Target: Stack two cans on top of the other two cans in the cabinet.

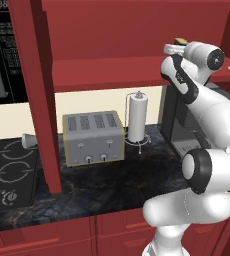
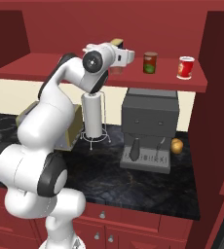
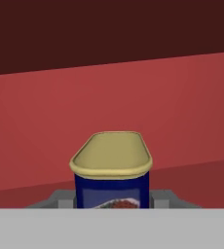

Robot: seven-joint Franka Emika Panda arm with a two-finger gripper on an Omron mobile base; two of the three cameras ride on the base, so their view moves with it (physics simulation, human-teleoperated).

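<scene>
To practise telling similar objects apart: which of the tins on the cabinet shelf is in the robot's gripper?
The blue tin with the yellow lid, held in the shut gripper. The dark red, green-banded tin and the red-and-white tin stand free to the side.

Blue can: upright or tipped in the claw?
Upright. In the hand view the blue can shows its yellow lid level on top, sides vertical, claw shut on it.

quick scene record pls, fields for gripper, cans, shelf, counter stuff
gripper: gripper shut on blue can, at shelf height
blue can: yellow lid, upright between the fingers
dark red can: upright on shelf, green band
red can: upright on shelf, white label, right of dark red can
stacking: none seen yet
shelf: cabinet shelf
counter: toaster, paper towel roll, coffee machine
</scene>
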